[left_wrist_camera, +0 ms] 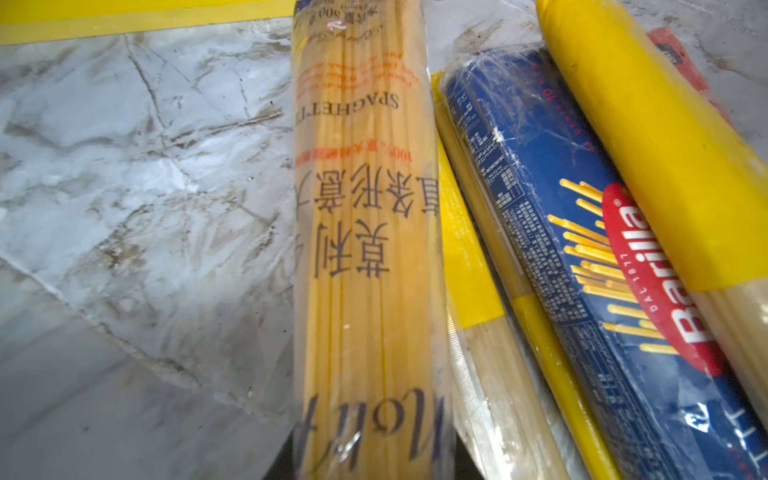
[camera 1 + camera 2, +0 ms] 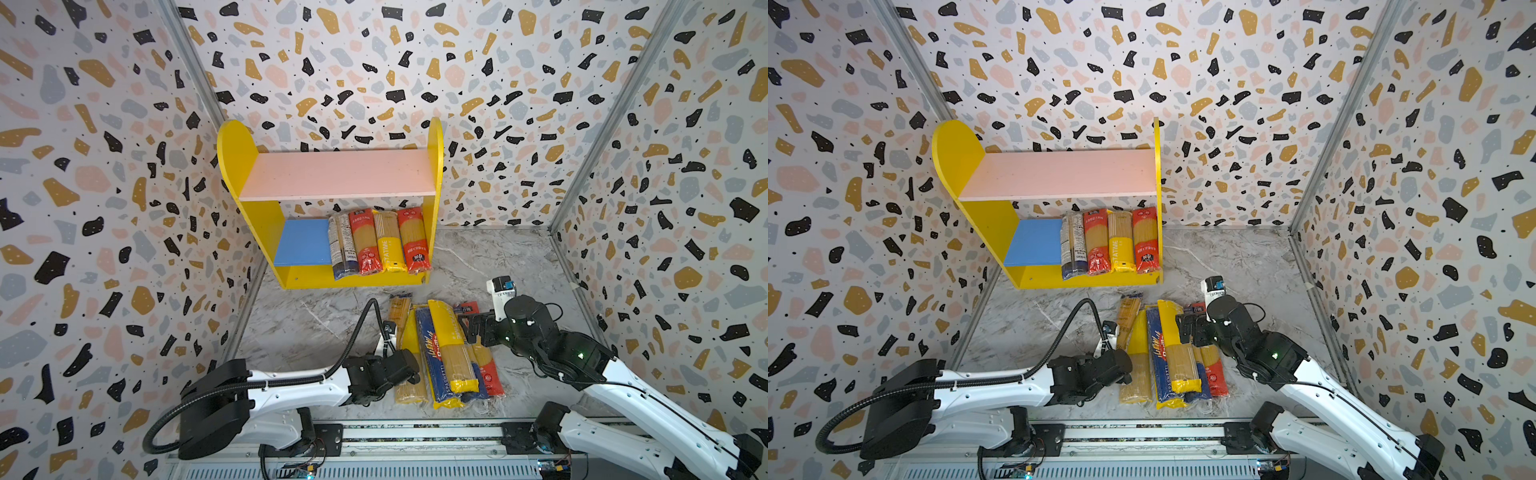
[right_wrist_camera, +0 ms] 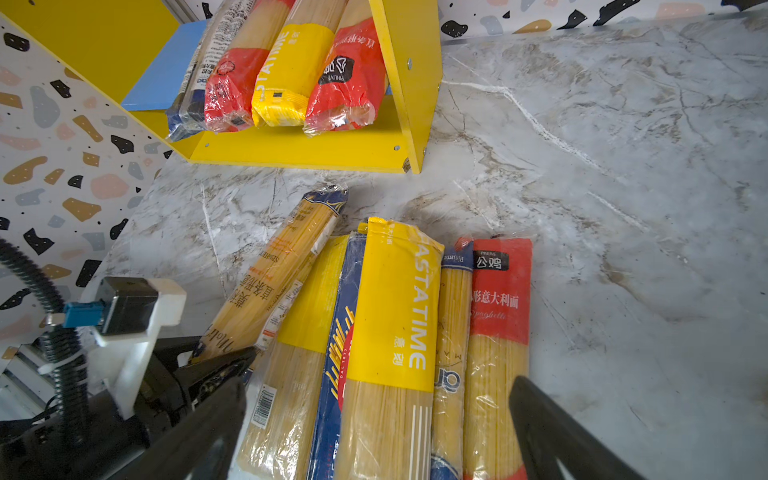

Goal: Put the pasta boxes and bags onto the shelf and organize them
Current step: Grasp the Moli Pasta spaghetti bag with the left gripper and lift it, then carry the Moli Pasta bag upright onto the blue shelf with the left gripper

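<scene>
The shelf (image 2: 237, 158) stands at the back with a bare pink upper board (image 2: 336, 174). Several pasta packs (image 2: 378, 245) lie side by side on the right of its blue lower board (image 2: 303, 243). More pasta packs lie in a pile on the floor: a blue Barilla pack (image 2: 428, 353), a yellow pack (image 2: 449, 336) on top of it, and a red one (image 2: 492, 374). My left gripper (image 1: 370, 465) is shut on the near end of a clear spaghetti pack (image 1: 361, 187) at the pile's left edge. My right gripper (image 3: 374, 436) hangs open above the pile's right side, holding nothing.
The floor is grey marble (image 2: 316, 328), boxed in by patterned walls at left, right and back. A metal rail (image 2: 415, 432) runs along the front edge. The left half of the blue board is bare.
</scene>
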Controlling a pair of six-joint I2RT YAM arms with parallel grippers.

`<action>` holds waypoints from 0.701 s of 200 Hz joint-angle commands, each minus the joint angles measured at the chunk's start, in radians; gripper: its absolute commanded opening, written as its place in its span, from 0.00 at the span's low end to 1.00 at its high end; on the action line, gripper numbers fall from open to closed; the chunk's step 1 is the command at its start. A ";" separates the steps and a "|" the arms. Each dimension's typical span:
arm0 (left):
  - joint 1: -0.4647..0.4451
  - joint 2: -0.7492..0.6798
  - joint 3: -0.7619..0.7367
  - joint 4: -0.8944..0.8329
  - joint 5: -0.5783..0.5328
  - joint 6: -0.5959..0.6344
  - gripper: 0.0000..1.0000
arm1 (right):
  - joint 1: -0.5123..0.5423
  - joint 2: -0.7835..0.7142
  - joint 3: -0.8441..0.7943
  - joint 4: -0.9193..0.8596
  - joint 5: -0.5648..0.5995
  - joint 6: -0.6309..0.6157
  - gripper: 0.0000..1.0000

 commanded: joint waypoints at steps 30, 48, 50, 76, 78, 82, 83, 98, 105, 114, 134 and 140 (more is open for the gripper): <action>-0.003 -0.254 -0.007 0.009 -0.069 0.092 0.10 | 0.005 0.026 0.020 0.034 -0.013 -0.016 0.99; -0.004 -0.343 -0.041 0.042 -0.053 0.101 0.10 | 0.005 0.038 0.022 0.048 -0.022 -0.019 0.99; -0.003 -0.351 -0.044 0.045 -0.052 0.101 0.11 | 0.005 0.041 0.024 0.049 -0.023 -0.019 0.99; -0.003 -0.421 -0.046 0.030 -0.044 0.112 0.10 | 0.005 0.060 0.035 0.054 -0.029 -0.026 0.99; -0.003 -0.423 -0.044 0.026 -0.048 0.112 0.10 | 0.005 0.061 0.036 0.054 -0.030 -0.026 0.99; -0.003 -0.428 -0.037 0.015 -0.053 0.112 0.10 | 0.005 0.063 0.037 0.054 -0.030 -0.027 0.99; -0.003 -0.430 -0.035 0.013 -0.054 0.112 0.10 | 0.005 0.064 0.037 0.055 -0.030 -0.028 0.99; -0.004 -0.448 -0.001 -0.029 -0.081 0.112 0.08 | 0.005 0.071 0.043 0.055 -0.032 -0.031 0.99; -0.004 -0.455 0.019 -0.048 -0.097 0.112 0.07 | 0.005 0.074 0.045 0.055 -0.032 -0.032 0.99; -0.003 -0.462 0.046 -0.071 -0.118 0.112 0.06 | 0.005 0.075 0.048 0.055 -0.033 -0.034 0.99; -0.003 -0.465 0.113 -0.134 -0.194 0.109 0.06 | 0.005 0.078 0.052 0.057 -0.036 -0.037 0.99; -0.004 -0.462 0.134 -0.152 -0.219 0.115 0.08 | 0.005 0.077 0.054 0.057 -0.037 -0.038 0.99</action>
